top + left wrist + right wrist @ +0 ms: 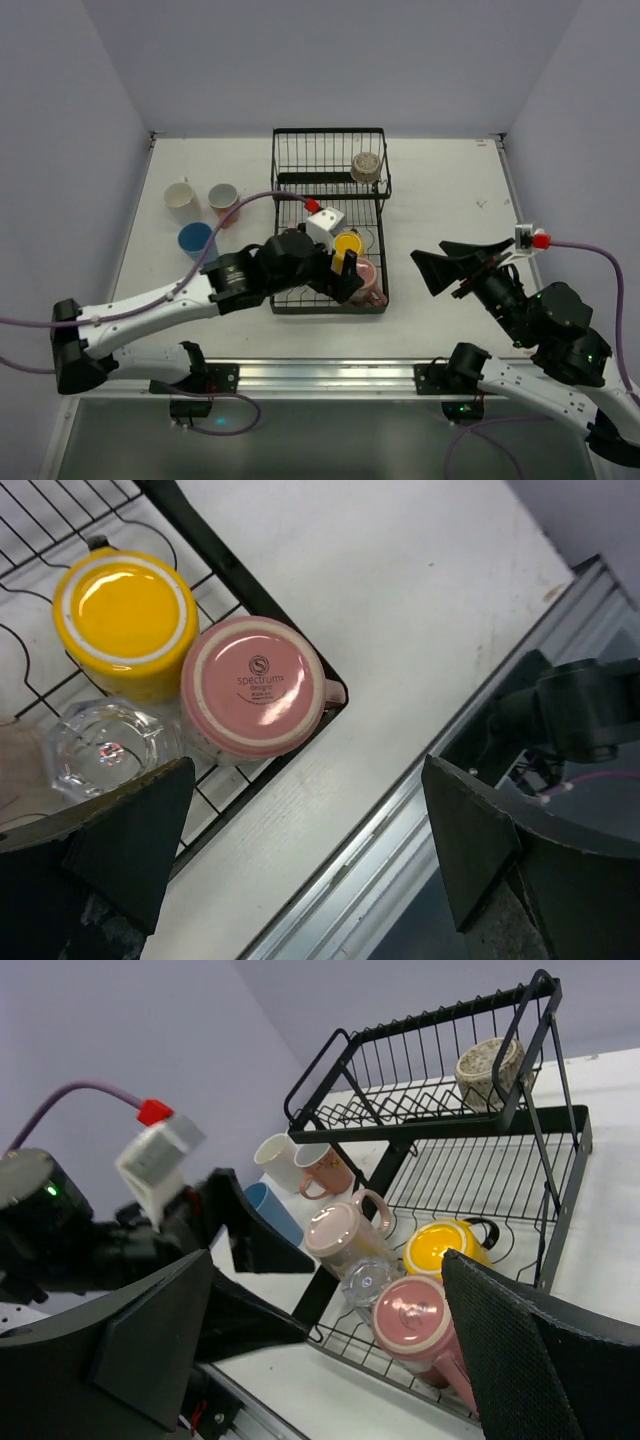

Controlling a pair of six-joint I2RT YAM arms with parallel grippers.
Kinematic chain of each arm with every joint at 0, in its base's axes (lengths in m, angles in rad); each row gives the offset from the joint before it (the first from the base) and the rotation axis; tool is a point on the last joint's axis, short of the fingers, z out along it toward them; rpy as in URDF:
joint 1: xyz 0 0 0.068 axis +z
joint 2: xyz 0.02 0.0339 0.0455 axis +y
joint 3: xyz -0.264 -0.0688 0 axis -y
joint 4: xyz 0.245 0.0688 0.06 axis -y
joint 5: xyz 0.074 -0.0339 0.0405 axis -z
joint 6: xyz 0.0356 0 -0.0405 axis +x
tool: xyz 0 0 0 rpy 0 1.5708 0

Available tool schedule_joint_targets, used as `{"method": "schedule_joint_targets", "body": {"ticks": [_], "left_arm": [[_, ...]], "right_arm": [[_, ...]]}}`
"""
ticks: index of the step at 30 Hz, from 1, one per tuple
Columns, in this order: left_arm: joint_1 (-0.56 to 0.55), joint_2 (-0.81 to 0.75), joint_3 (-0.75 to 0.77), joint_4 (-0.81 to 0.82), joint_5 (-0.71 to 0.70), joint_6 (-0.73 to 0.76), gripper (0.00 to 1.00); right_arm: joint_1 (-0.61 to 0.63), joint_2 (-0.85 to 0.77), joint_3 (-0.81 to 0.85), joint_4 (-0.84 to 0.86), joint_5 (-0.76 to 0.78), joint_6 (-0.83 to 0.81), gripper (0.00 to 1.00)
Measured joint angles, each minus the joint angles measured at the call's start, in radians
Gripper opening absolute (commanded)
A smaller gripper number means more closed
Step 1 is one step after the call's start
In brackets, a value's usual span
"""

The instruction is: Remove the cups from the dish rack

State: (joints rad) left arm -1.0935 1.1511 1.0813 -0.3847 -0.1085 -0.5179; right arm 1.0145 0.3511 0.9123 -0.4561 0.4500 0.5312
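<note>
The left end effector (308, 780) hangs spread, the upturned pink cup (255, 685) in the dish rack (230, 568) just below it; the right end effector (432, 258) is spread, empty.

The left arm (170, 295) reaches toward two o'clock, left tool (348, 272) spread wide. The right arm (545, 320) points toward ten o'clock, right tool (430, 262) gaping.

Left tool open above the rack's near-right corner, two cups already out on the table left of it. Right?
Three are out, not two: the top external view shows the white cup, salmon-pink cup and blue cup on the table left of the dish rack. The left tool is open above that corner.
</note>
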Motion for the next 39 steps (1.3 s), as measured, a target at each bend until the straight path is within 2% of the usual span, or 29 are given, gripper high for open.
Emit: {"method": "schedule_joint_targets", "body": {"ticks": [7,14,25,39], "left_arm": [[-0.12,0.321,0.116,0.017,-0.268,-0.053,1.0],[-0.137,0.439,0.208,0.0,-0.437,-0.122,1.0],[-0.137,0.515,0.218,-0.024,-0.534,-0.24,1.0],[-0.145,0.594,0.227,-0.074,-0.566,-0.317,1.0]], "right_arm": [[0.0,0.0,0.0,-0.032,0.008,0.003,0.99],[0.0,0.003,0.0,-0.052,-0.003,0.003,0.99],[0.0,-0.004,-0.006,-0.053,-0.05,0.002,0.99],[0.0,-0.007,-0.036,-0.049,-0.106,0.002,0.99]]}}
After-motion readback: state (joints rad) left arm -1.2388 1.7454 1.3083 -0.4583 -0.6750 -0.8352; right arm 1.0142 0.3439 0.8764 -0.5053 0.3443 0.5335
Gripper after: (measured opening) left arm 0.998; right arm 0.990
